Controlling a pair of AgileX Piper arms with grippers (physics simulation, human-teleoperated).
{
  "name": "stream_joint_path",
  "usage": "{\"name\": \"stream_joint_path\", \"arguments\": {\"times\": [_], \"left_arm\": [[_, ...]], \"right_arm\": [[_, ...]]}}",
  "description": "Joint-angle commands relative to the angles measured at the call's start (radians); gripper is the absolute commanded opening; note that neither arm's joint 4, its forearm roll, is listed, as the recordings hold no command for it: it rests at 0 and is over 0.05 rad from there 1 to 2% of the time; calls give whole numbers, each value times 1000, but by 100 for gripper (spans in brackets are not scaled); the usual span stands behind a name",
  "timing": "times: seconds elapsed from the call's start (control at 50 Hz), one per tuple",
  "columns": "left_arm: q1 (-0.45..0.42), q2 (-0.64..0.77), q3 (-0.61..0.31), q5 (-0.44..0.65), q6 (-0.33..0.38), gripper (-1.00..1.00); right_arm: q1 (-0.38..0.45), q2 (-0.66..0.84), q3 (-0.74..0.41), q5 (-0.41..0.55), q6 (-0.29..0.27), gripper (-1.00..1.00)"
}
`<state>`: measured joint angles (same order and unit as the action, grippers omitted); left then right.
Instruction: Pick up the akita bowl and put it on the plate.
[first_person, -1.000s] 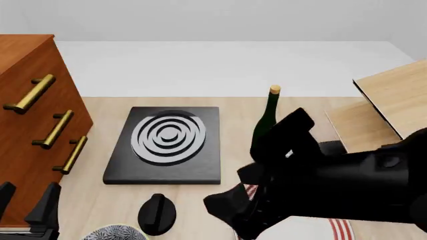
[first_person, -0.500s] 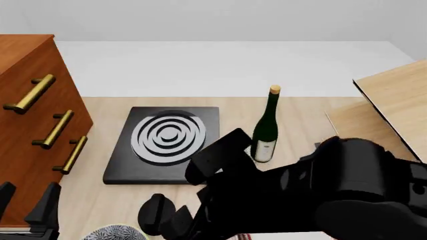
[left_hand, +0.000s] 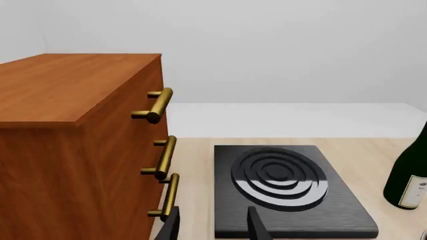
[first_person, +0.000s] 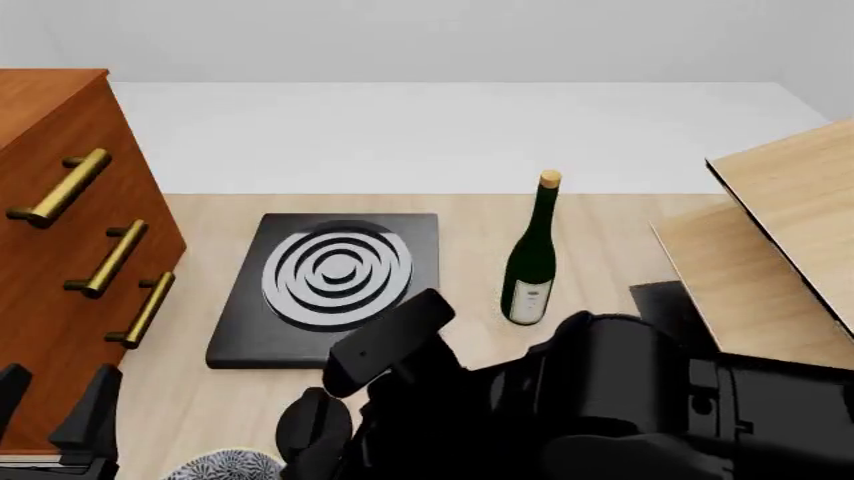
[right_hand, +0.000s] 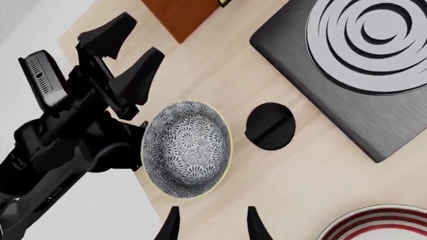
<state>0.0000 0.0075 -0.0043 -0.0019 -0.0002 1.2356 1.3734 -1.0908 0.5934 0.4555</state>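
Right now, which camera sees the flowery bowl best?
The right wrist view: the whole bowl shows from above, pattern and rim clear, beside the left gripper. The front view catches only a sliver of its rim at the bottom edge. The left wrist view misses it.

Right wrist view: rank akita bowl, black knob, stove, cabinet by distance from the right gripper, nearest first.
From the right gripper:
1. akita bowl, just ahead of the fingers, beside the left arm.
2. black knob, next to the bowl.
3. stove, beyond the knob.
4. cabinet, at the table's far edge in this view.
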Motion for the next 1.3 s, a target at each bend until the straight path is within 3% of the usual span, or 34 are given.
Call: {"name": "stream_joint_path", "arguments": {"times": [0.02,0.32,0.48,0.82,1.3], "left_arm": [[0,0,0,0,0,100],[0,0,0,0,0,100],[0,0,0,0,0,100],[0,0,0,0,0,100],[0,0,0,0,0,100]], "right_arm": [[10,46,29,-85,20,100],[20,88,43,-147,30,100],[-49,147,2,-157,-19,100],[-52,236,8,-267,-16,100],[-40,319,24,-343,1,100]]}}
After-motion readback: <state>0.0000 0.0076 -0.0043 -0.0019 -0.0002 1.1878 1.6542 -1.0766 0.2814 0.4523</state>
